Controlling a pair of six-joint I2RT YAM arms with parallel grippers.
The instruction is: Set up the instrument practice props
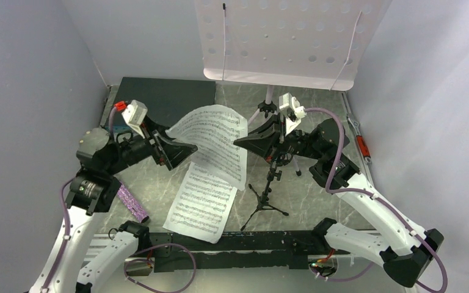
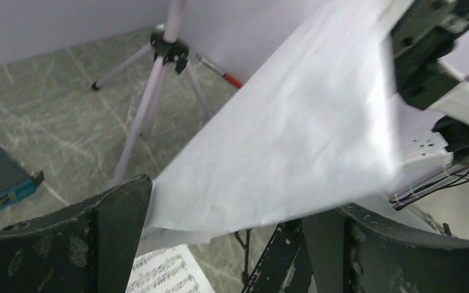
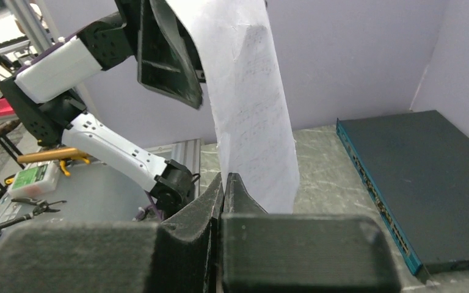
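The left gripper (image 1: 180, 152) stood wide open, jaws either side of the raised sheet-music page (image 1: 217, 137) at its left edge, not gripping. The page hung mid-table over the second page (image 1: 201, 204); it looked light, floppy and easily torn, so best pinched at an edge. The right gripper (image 1: 244, 141) was clenched on its right edge.

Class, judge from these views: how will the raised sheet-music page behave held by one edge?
Probably floppy: the raised sheet-music page bows and droops beyond the right gripper pinching its edge. Likely light, since that pinch seems to carry it. It may crease easily: wrinkles show in the right wrist view.
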